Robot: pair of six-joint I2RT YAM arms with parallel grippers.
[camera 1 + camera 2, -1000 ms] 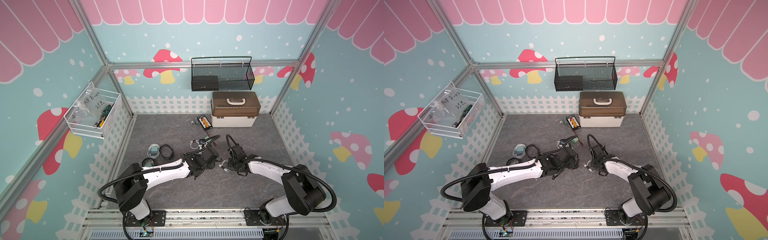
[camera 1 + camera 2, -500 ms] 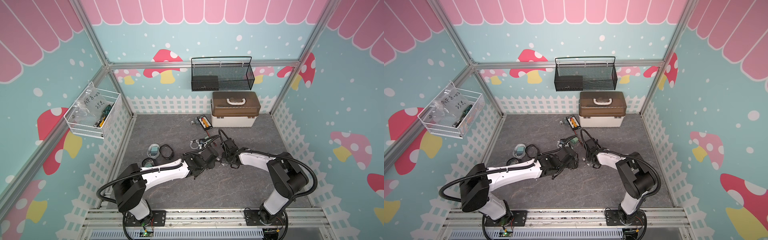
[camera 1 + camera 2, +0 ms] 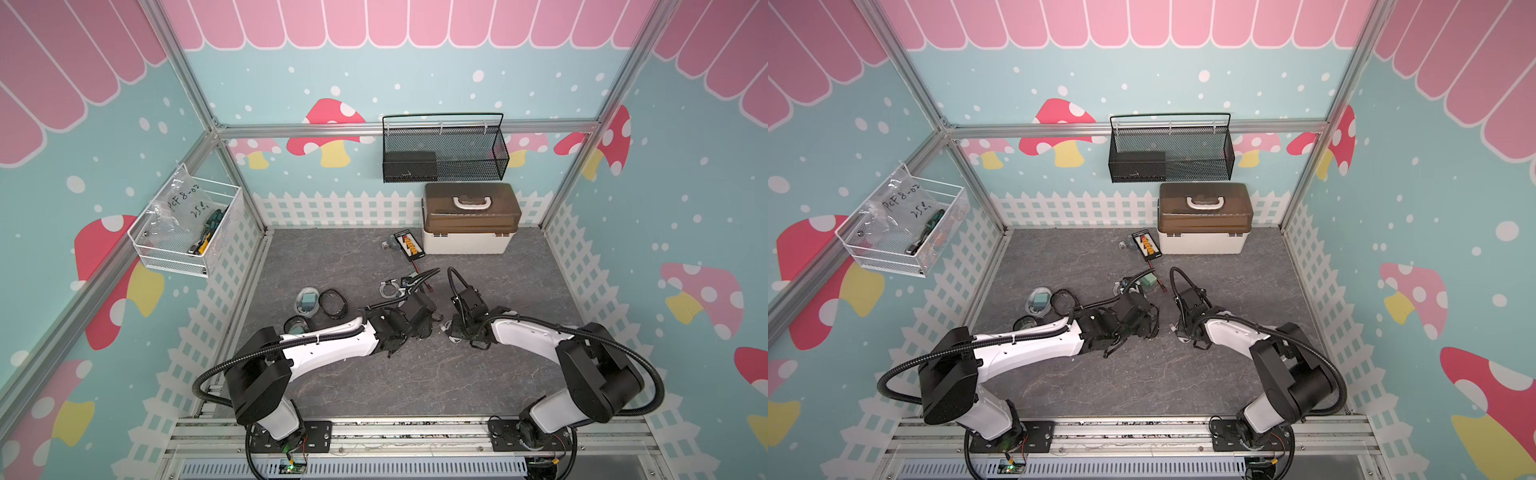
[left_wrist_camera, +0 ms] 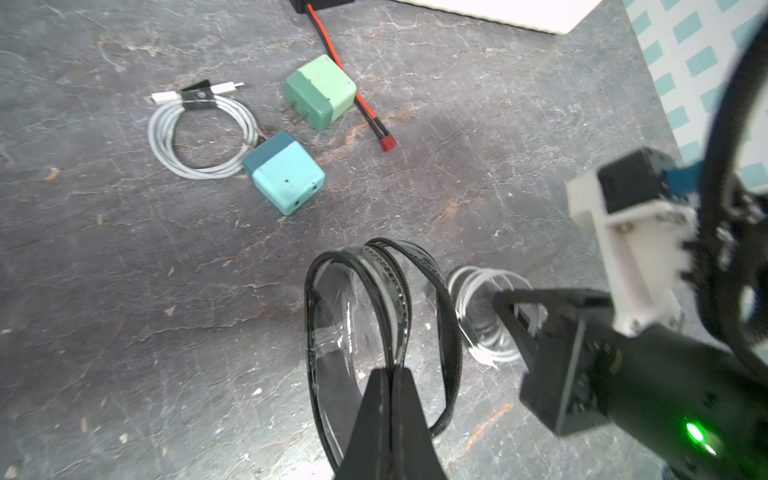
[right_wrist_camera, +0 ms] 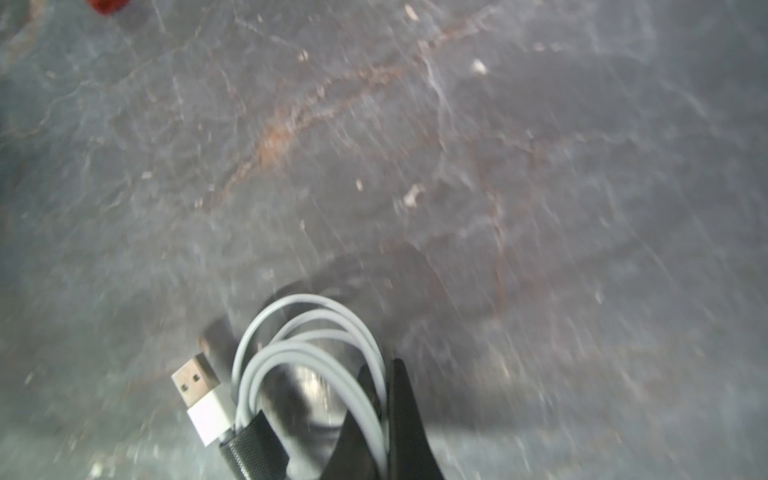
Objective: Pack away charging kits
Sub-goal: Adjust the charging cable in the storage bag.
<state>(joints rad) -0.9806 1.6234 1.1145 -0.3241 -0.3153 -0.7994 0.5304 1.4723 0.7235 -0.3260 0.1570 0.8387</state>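
Coils in pinch: black coil (image 4: 455, 336) in left tool (image 4: 392, 372), white coil (image 5: 365, 415) in right tool (image 5: 382, 370)

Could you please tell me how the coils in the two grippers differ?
The black coil in the left gripper is braided and wrapped in clear plastic; the white coil in the right gripper is smooth, bound by a black strap, its USB plug showing. Both are pinched in shut jaws.
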